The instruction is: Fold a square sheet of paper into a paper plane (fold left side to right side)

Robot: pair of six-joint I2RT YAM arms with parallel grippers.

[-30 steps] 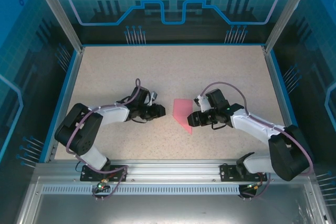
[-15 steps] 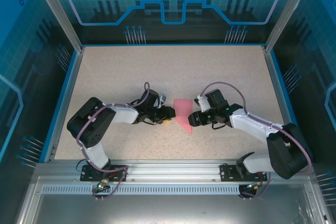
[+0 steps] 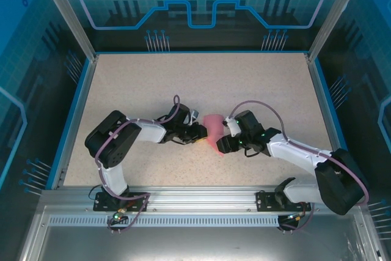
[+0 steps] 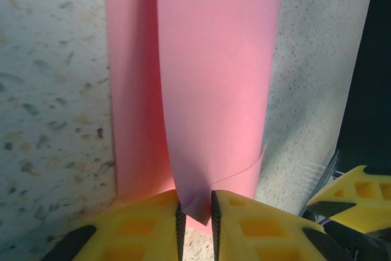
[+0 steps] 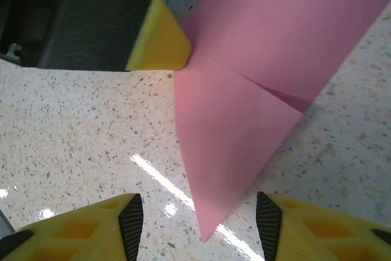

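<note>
Speckled beige table (image 3: 122, 90) fills a blue-walled cell, and the work sits near its middle. From the left, the left arm reaches across to the paper's left edge. In the wrist view the left gripper (image 4: 194, 211) has its jaws drawn almost together on a small corner of the paper (image 3: 212, 126), so it is pinching that edge. The pinched layer curls up off the table, while a strip of pink beside it lies flat.

The paper is a pink, already creased wedge, lying between the two grippers with its point towards the arms' bases. The right wrist view shows a diagonal crease across it and a yellow fingertip of the left gripper touching its left edge.

On the right, the right gripper (image 5: 200, 212) stands with its jaws apart, one finger either side of the paper's point and gripping nothing. I cannot tell whether it presses on the table.

This looks like the start of the left-to-right fold: the edge is caught but not yet carried over. The next move calls for lifting the pinched layer in an arc over to the right edge and lining the edges up. The rest of the paper must not slide, so the right gripper would have to pin the point or clear the path
</note>
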